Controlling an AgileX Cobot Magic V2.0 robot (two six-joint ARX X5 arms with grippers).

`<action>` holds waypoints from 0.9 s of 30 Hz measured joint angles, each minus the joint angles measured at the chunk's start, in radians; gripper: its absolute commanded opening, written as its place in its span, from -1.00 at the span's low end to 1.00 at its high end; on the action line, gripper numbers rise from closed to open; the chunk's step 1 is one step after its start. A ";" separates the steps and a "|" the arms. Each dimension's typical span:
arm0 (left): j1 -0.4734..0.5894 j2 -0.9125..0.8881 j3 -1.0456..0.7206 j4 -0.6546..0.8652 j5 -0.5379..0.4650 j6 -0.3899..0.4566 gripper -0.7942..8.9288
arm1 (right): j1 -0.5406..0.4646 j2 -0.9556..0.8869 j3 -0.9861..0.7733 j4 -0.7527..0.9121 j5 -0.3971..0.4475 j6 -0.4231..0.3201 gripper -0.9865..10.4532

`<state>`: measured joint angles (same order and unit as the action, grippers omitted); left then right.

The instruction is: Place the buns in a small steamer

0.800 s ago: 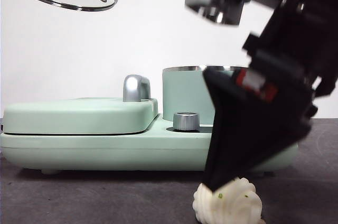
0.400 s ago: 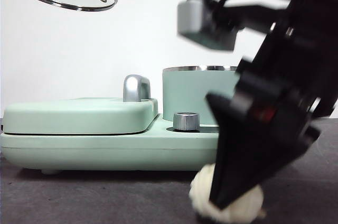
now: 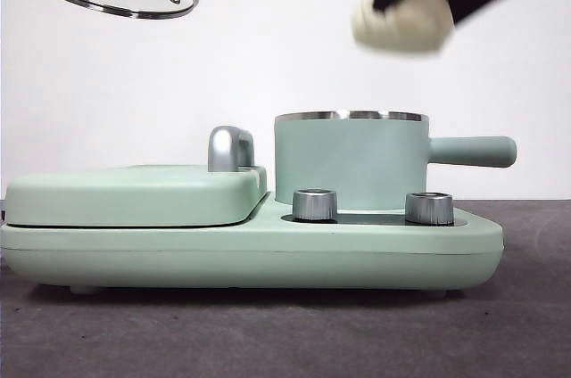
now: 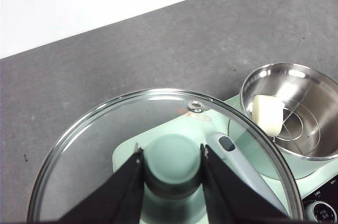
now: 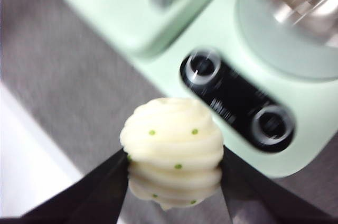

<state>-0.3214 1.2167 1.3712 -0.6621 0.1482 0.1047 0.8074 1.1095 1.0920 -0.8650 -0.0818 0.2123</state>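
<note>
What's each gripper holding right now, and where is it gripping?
The right gripper holds the twisted bun by its two opposite sides, in front of the steamer pot and higher than its rim. The left gripper holds the glass lid by its green knob.

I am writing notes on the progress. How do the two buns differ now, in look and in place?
The ridged bun is twisted with green flecks; the smooth bun is plain and loaf-shaped. The ridged bun is held in the air by the right gripper, in front of the small steamer and higher than its rim; the smooth bun already lies inside the steamer on its wire rack. Both are cream-white. The left gripper holds the glass lid by its knob.
</note>
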 measured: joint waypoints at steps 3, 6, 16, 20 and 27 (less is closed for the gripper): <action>0.000 0.000 0.000 0.000 0.000 0.000 -0.82 | -0.077 0.054 0.093 -0.004 -0.006 -0.020 -0.39; 0.000 0.000 0.000 0.000 0.000 0.000 -0.82 | -0.155 0.140 0.169 -0.005 -0.024 -0.057 -0.39; 0.000 0.000 0.000 -0.001 0.000 0.000 -0.82 | -0.287 0.453 0.335 0.032 -0.023 -0.174 -0.39; 0.000 0.000 0.000 -0.001 0.000 0.000 -0.82 | -0.306 0.539 0.367 0.051 -0.023 -0.195 -0.39; 0.000 0.000 0.000 0.000 0.000 0.000 -0.82 | -0.320 0.622 0.375 0.077 -0.023 -0.212 -0.33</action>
<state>-0.3214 1.2167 1.3712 -0.6624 0.1482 0.1047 0.4870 1.7313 1.4666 -0.7883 -0.1047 -0.0002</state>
